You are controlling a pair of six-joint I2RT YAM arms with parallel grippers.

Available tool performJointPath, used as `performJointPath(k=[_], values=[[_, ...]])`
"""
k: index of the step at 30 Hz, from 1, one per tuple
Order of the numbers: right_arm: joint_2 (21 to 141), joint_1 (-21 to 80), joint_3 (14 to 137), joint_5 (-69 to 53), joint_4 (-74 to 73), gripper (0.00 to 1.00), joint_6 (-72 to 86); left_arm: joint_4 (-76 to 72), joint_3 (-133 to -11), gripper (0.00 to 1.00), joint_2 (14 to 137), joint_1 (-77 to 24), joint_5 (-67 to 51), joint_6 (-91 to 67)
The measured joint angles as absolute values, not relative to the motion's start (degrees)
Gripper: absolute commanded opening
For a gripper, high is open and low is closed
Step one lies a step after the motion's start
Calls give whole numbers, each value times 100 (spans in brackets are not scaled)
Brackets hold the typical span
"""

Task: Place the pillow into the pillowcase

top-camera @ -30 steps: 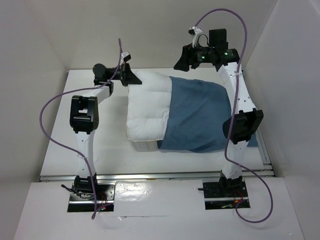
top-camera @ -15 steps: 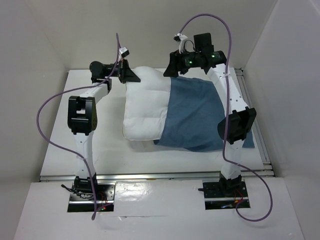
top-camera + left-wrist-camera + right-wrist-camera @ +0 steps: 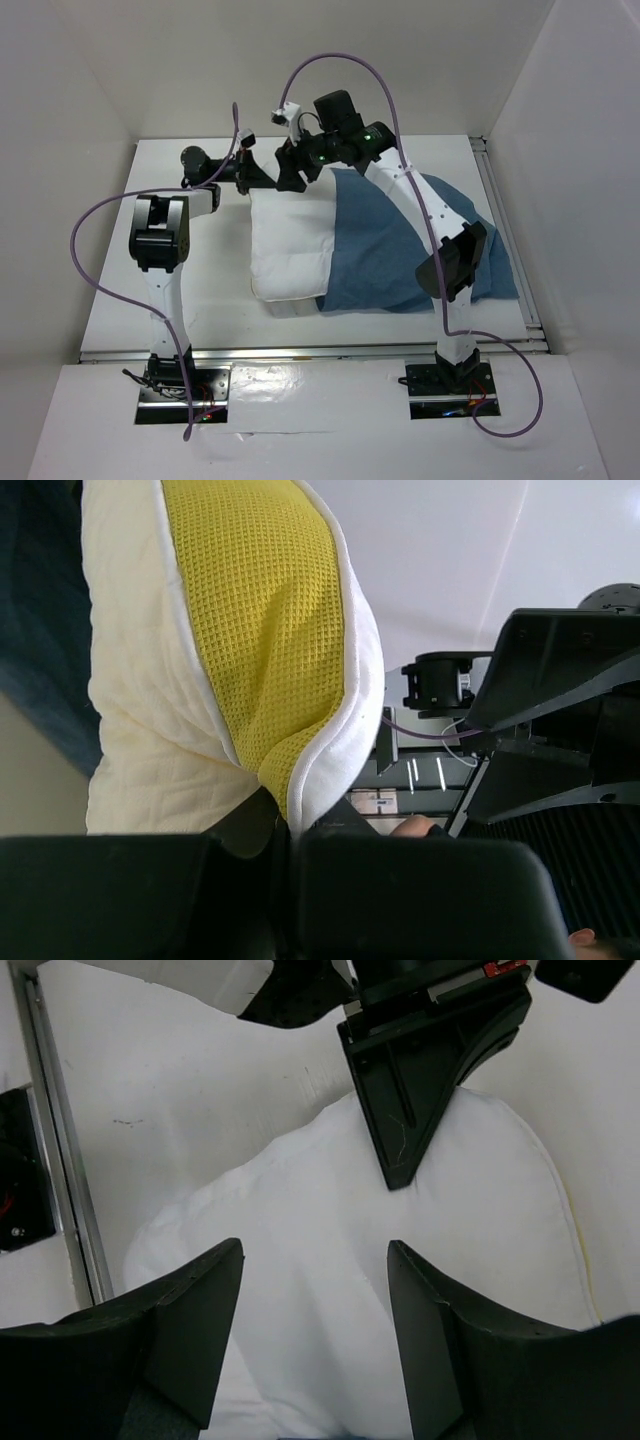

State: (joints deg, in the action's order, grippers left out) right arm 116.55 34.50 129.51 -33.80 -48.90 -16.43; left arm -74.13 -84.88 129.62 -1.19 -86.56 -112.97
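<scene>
Up top, your white tabletop [image 3: 212, 285], boxed by white walls [image 3: 100, 80], carries the quilted white pillow [image 3: 290, 245] partly inside the wrinkly dusty-blue pillowcase [image 3: 385, 250]. Left wrist: left gripper [image 3: 285, 830] pinches its yellow-mesh corner. Right wrist: right gripper [image 3: 315, 1300] spread apart above it.

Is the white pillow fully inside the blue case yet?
Partly in: half the pillow shows white outside the pillowcase, the left gripper pinching its corner.

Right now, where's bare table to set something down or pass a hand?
Bare table: left of the pillow around the left arm, the near strip before the rail, the far right corner behind the pillowcase. Crowded: pillow's far corner, where left gripper and right gripper meet.
</scene>
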Motion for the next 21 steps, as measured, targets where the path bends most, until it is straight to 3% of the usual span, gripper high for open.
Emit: performJointPath(k=[15, 21], values=[[11686, 3336, 12901, -2574, -4875, 67, -1881, -7411, -8357, 0, 12866, -89, -8637, -11299], [11845, 3336, 12892, -2443, -4842, 67, -1874, -7319, -10132, 0, 12951, -126, -8785, -11299]])
